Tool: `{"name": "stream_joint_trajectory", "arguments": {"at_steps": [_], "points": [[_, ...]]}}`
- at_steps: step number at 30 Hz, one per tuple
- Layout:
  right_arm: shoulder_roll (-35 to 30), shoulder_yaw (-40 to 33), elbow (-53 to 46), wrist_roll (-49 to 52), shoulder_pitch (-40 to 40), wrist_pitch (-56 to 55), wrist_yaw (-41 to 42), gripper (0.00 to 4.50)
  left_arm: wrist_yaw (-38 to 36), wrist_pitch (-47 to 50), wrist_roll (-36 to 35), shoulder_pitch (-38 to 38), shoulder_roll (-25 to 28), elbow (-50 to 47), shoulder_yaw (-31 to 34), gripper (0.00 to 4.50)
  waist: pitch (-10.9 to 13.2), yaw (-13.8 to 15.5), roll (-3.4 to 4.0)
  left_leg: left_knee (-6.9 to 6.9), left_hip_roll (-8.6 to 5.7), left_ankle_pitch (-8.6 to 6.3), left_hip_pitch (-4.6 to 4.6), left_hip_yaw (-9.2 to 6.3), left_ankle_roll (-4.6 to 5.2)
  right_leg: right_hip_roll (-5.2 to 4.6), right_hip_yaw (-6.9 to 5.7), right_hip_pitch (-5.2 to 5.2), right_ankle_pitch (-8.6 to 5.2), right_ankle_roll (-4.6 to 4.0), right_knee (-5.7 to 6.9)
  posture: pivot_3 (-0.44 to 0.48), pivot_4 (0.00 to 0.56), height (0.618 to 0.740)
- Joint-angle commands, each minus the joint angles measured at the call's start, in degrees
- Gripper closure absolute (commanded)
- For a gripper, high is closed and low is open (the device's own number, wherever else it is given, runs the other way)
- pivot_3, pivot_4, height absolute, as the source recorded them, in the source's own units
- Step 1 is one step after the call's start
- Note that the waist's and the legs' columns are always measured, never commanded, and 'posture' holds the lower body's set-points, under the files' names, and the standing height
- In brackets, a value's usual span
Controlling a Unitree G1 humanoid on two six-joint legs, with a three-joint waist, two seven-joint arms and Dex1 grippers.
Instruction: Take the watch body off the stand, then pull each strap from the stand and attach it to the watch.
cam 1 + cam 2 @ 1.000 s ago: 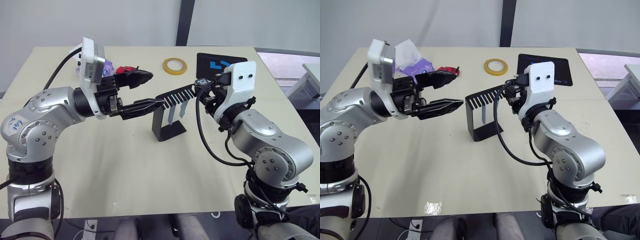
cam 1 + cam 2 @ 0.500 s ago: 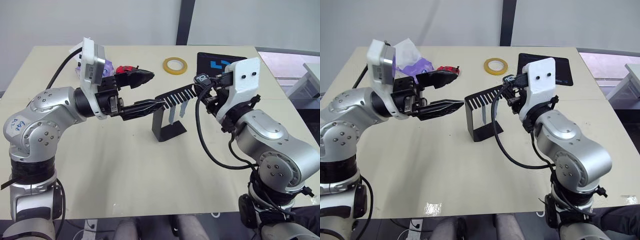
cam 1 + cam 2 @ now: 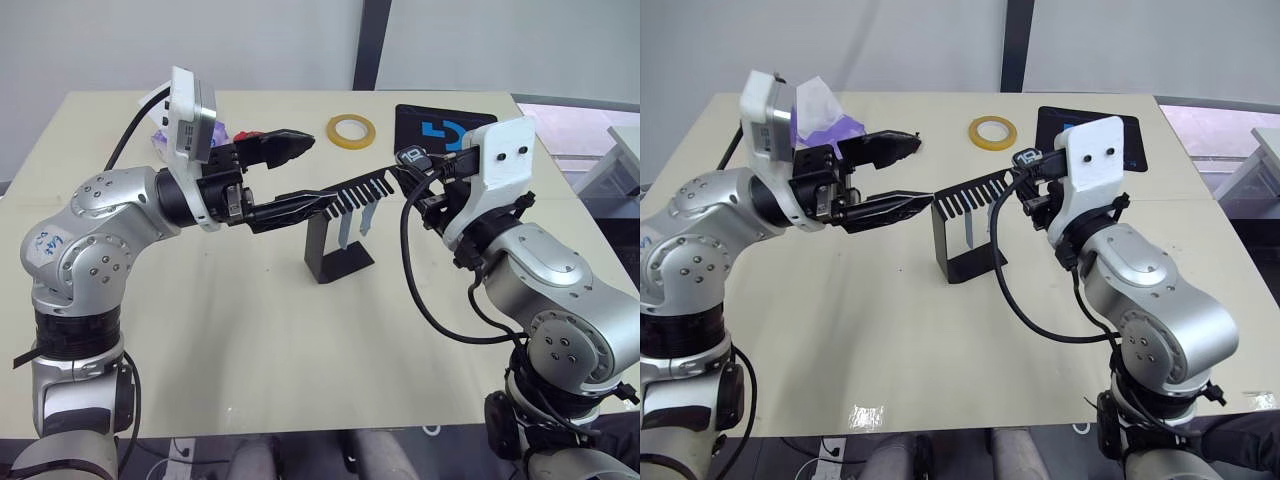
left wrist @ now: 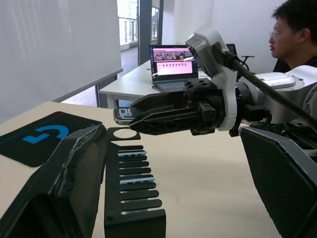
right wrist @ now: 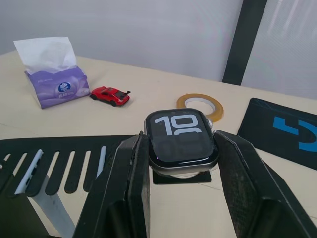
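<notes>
Straps in stand slots, watch body gripped

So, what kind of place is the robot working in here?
Probably an office or lab room used for robot trials. A beige table carries test items, such as the stand and a roll of tape. Beyond it, an open laptop sits on another desk, with a person seated nearby.

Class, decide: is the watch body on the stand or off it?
Off: the right gripper holds the watch body between its fingers, lifted above the stand.
</notes>
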Motion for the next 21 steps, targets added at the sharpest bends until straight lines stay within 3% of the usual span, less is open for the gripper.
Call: {"name": "stream_joint_trajectory", "arguments": {"at_steps": [1, 7, 13, 17, 21], "points": [[-0.9, -4.0, -5.7, -0.3, 1.9, 0.8, -0.2, 2.91, -1.8, 0.9, -2.9, -1.3, -0.4, -0.6, 0.4, 0.00, 0.0, 0.0, 0.00, 0.00, 0.01, 0.00, 0.00, 0.00, 0.00, 0.00, 0.00, 0.00, 0.00, 0.00, 0.00, 0.000, 0.150, 0.738], [-2.4, -9.6, -12.9, 5.8, 11.1, -1.3, -0.2, 2.91, -7.7, 3.0, -5.9, -0.4, 1.6, -1.4, 0.0, 0.00, 0.0, 0.1, 0.00, 0.00, 0.01, 0.00, 0.00, -0.03, -0.01, 0.00, -0.01, 0.02, 0.00, 0.00, 0.00, 0.000, 0.150, 0.738], [-6.3, -13.6, -13.2, 13.4, 28.2, -11.6, -6.5, 2.91, -13.7, 2.6, -5.1, 2.2, 4.0, -3.1, -2.5, 0.00, 0.0, 0.1, 0.00, -0.06, -0.01, 0.01, 0.05, 0.00, -0.02, 0.05, 0.04, 0.03, -0.01, -0.01, -0.01, 0.000, 0.150, 0.738], [-8.2, -11.8, -13.2, 12.7, 40.8, -20.6, -7.9, 2.91, -15.2, 1.3, -4.1, 3.6, 3.9, -4.6, -3.8, 0.00, 0.0, 0.2, -0.01, -0.05, -0.14, 0.03, 0.04, -0.02, 0.00, 0.09, 0.07, 0.08, -0.05, 0.05, -0.05, 0.000, 0.150, 0.738], [-7.9, -8.1, -13.2, 5.7, 52.4, -27.7, -5.9, 2.91, -17.2, -0.9, -1.7, 5.6, 4.4, -5.8, -5.4, 0.00, 0.0, 0.1, -0.02, -0.08, -0.20, 0.05, 0.11, 0.00, 0.05, 0.10, 0.19, 0.12, -0.08, 0.12, -0.04, 0.000, 0.150, 0.738]]}}
